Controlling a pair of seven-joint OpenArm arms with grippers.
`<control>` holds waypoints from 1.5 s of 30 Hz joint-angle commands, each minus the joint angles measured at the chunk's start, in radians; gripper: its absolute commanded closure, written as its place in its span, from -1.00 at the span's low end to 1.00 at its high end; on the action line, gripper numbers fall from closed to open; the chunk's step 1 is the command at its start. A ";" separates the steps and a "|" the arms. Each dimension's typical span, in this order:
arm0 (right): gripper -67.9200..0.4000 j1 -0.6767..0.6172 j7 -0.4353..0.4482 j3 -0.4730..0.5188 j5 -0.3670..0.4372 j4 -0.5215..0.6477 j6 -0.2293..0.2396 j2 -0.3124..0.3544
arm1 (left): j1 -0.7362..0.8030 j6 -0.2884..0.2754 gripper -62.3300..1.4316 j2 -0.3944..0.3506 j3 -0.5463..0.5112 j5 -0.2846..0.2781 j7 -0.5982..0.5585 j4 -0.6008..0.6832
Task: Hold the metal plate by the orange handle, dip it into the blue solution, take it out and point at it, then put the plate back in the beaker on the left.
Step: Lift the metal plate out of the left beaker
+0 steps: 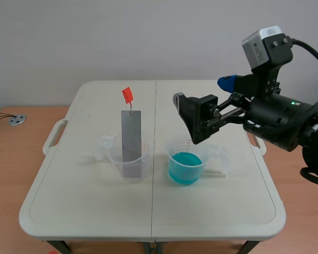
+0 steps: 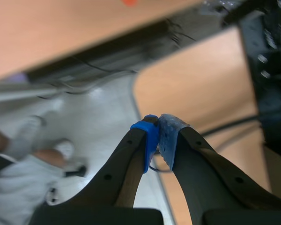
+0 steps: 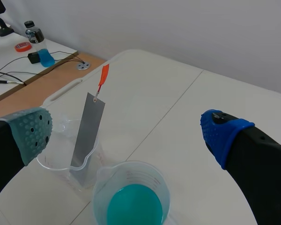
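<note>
Right gripper point(image 3: 126, 133) spread wide above blue solution point(image 3: 133, 206)

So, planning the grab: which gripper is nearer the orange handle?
Right. The right gripper hovers above the blue-solution beaker, beside the orange handle; the left gripper, shut, is outside the scene view.
</note>
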 commanded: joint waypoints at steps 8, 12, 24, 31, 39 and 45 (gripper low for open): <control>-0.95 0.164 -0.004 -0.072 0.014 -0.133 0.011 -0.081 | -0.096 -0.013 0.90 0.006 0.212 -0.005 -0.048 -0.168; -0.95 0.225 -0.004 -0.117 0.014 -0.210 0.016 -0.117 | -0.145 -0.013 0.90 0.025 0.266 -0.001 -0.048 -0.238; -0.95 0.393 -0.011 -0.195 0.014 -0.432 0.034 -0.230 | -0.198 -0.014 0.90 0.114 0.310 0.100 -0.048 -0.352; -0.95 0.492 -0.044 -0.237 0.014 -0.557 0.034 -0.294 | -0.217 -0.017 0.90 0.141 0.311 0.100 -0.034 -0.369; -0.95 0.576 -0.072 -0.242 0.014 -0.687 0.039 -0.367 | -0.223 -0.018 0.90 0.140 0.311 0.100 -0.011 -0.371; -0.95 0.624 -0.086 -0.242 0.014 -0.785 0.072 -0.413 | -0.223 -0.018 0.90 0.141 0.311 0.100 -0.011 -0.371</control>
